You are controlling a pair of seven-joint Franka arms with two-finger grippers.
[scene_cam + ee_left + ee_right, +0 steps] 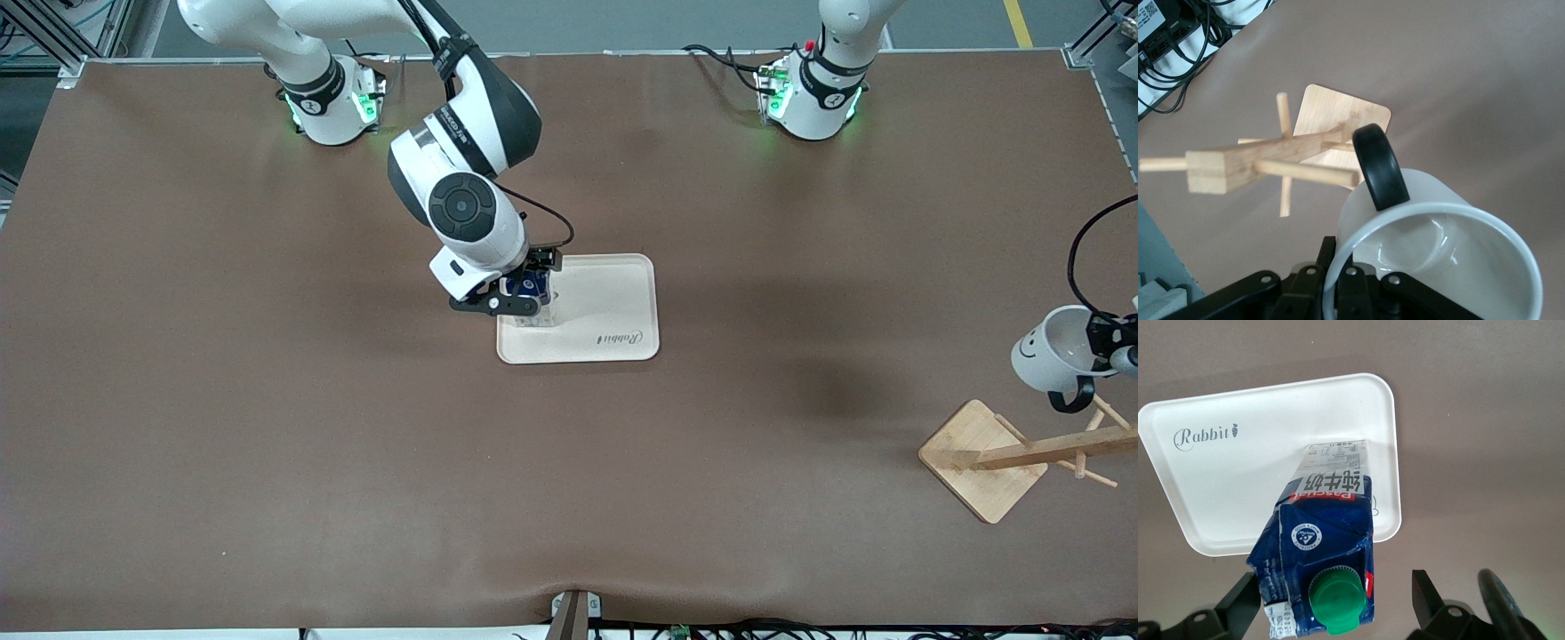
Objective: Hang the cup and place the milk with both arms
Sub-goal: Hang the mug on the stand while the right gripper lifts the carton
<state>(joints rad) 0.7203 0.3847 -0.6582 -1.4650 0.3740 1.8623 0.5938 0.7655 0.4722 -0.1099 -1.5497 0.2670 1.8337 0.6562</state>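
**Cup at the rack pegs, milk standing on the tray**

Nearest the front camera, toward the left arm's end of the worktop (pixel 267 444), stood the wooden cup rack (pixel 1013 455), its square base flat on the surface and its post leaning over in that view. The left gripper (pixel 1338 290) held the cup (pixel 1053 348) in the air just above the rack's pegs. The cup was tipped on its side, mouth toward the wrist, smiley facing away from the gripper. Probably held that way so the black handle (pixel 1379 167) pointed down at the rack. In the left wrist view the handle loop sat right at the tip of a peg (pixel 1308 172); I could not tell if the peg had entered the loop. The fingers were closed on the cup's rim, one inside the mouth and one outside. The rim ran between them and the handle lay clear of them.

Farther from the camera, mid-worktop, lay the white tray (pixel 613 307). The milk (pixel 1321 550) stood upright on it at the corner toward the right arm's end, likely the intended drop spot. The right gripper (pixel 1338 600) hung low around the carton top. Its fingers (pixel 1238 603) were spread, with a clear gap on the cap side, so the carton looked released. On the other side contact was unclear. The carton's green cap (pixel 1335 607) sat between them.
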